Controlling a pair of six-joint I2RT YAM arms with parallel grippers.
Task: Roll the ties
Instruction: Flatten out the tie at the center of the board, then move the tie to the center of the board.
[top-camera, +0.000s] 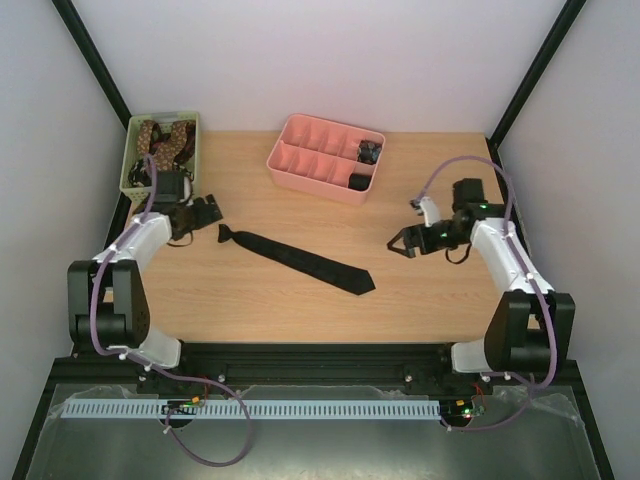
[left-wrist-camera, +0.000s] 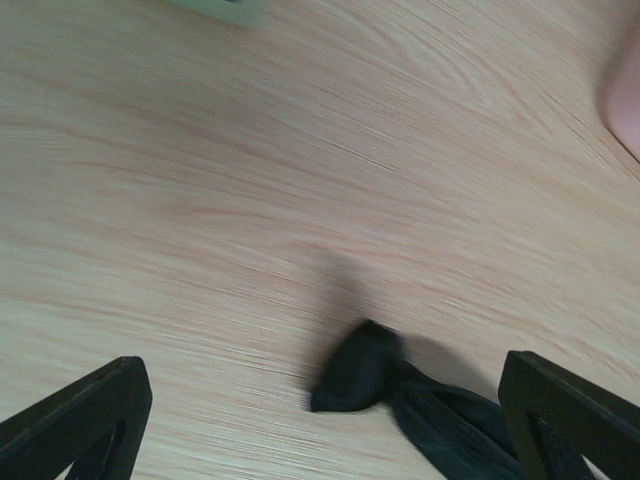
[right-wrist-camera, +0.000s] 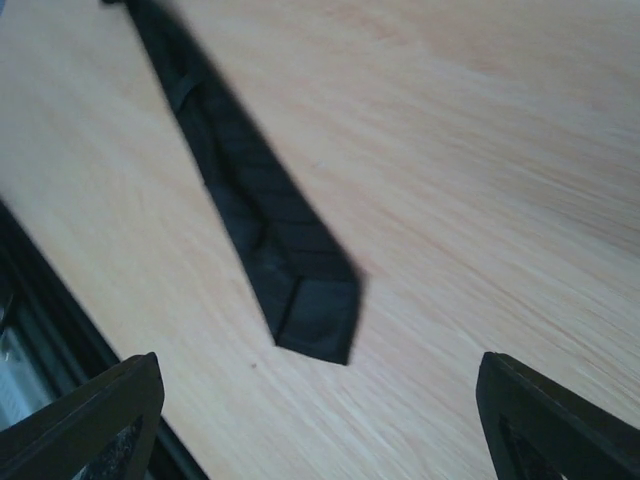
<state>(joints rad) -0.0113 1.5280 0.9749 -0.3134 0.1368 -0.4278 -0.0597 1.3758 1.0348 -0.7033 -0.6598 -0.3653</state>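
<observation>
A black tie lies flat and unrolled across the middle of the table, narrow end at the left, wide pointed end at the right. My left gripper is open and empty, just left of the narrow end. My right gripper is open and empty, a little right of the wide end. Brown spotted ties lie piled in the green bin. Dark rolled coils sit in the pink tray's right compartments.
The green bin stands at the back left, close behind my left arm. The pink compartment tray stands at the back centre. The black frame rail runs along the table's near edge.
</observation>
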